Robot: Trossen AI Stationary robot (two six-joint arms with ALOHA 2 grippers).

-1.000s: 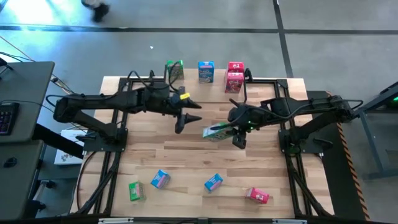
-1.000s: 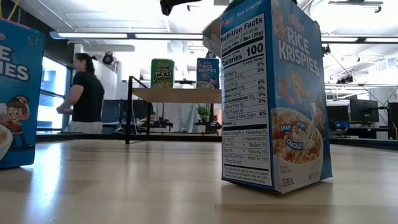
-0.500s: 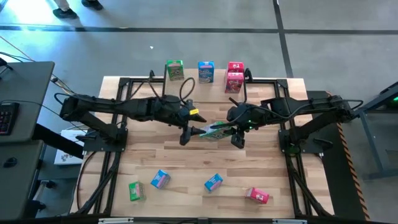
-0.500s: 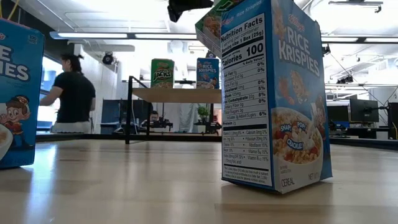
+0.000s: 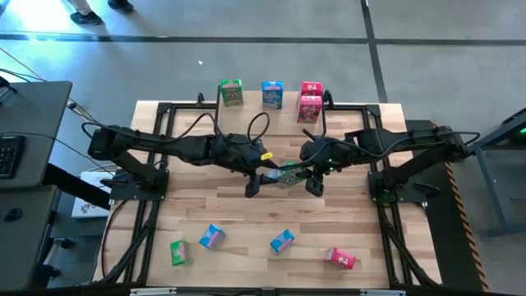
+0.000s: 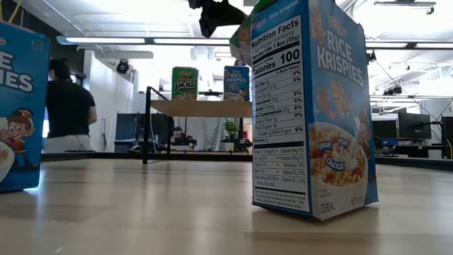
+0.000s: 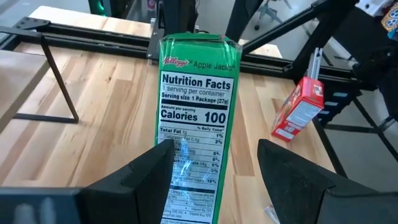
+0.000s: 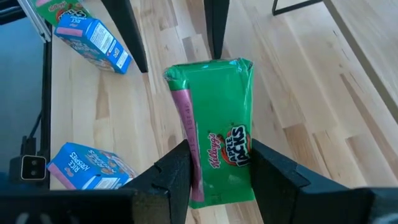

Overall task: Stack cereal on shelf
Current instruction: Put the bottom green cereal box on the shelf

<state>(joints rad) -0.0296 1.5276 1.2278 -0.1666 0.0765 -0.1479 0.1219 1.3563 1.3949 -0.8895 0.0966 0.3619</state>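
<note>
Tabletop (image 5: 246,205), green box (image 5: 285,173) half-hidden midair

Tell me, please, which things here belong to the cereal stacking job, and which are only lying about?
Job:
- held green box, in the right hand
- left hand, open around that box
- shelf
- shelved boxes
- loose boxes on the table

Lying about:
- keyboard
- person behind the table

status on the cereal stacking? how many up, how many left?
Done: four boxes on the shelf: green, blue, two red. In hand: right gripper shut on a green Apple Jacks box mid-table; left gripper open around its other end, handover not finished. Left: four on the near tabletop: green, two blue, red.
</note>
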